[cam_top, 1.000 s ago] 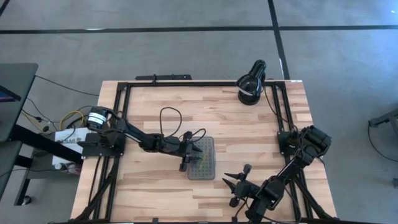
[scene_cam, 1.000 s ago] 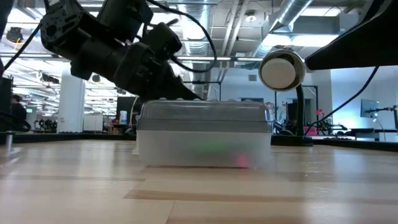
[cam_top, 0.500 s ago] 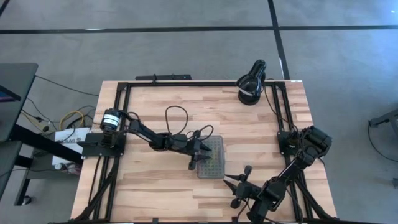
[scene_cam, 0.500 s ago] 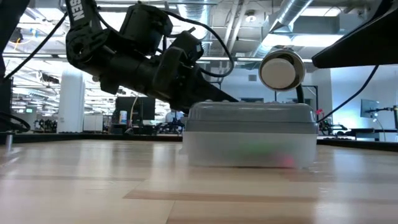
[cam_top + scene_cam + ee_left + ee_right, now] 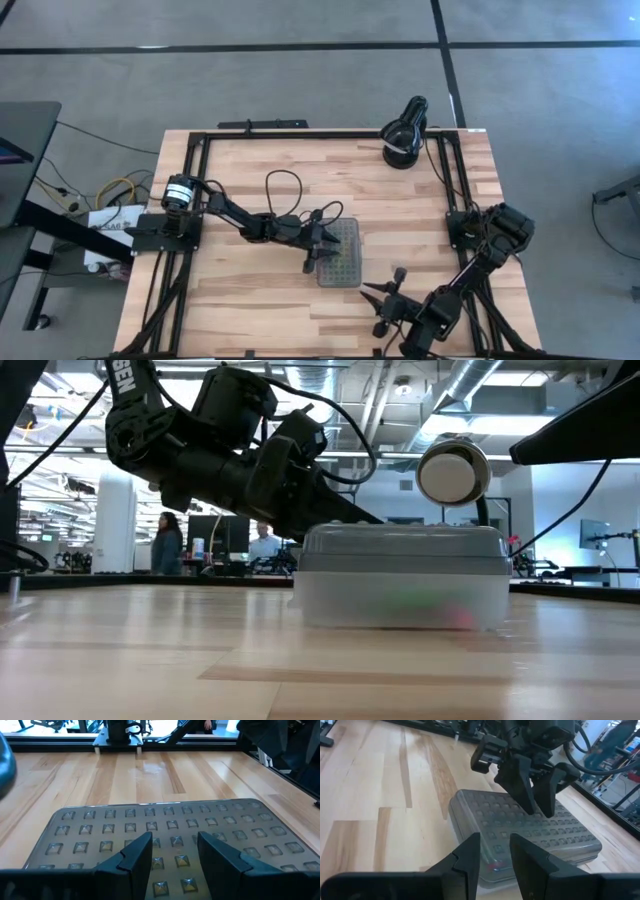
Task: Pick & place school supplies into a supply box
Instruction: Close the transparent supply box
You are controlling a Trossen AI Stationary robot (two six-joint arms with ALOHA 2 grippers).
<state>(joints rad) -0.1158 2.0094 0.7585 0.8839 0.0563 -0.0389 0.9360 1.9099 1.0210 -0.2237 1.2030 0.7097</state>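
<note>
The supply box (image 5: 340, 255) stands on the table's middle with its dotted greyish lid shut, and also shows in the low view (image 5: 402, 585). Through its clear wall I see green and pink supplies (image 5: 420, 603) as blurs; no other supplies are in view. My left gripper (image 5: 318, 248) is over the box's left part, its fingers a little apart. My right gripper (image 5: 383, 292) hovers near the table's near edge, just nearer than the box, narrowly open and touching nothing. My left gripper has its fingertips (image 5: 532, 807) set down on the top of the lid (image 5: 172, 827), near the lid's middle. The fingers come slanting down from the table's left. Nothing is between them. The box sits flat on the table.
A black round lamp (image 5: 405, 135) stands at the table's far right corner. A black frame runs round the table's edge (image 5: 200, 200). Bare wood lies left and far of the box. People (image 5: 165, 540) stand in the room beyond.
My left gripper moved toward the table's right edge with its fingertips on the lid, and the shut box slid along the table to the right with it. For the last half second both have stayed still.
</note>
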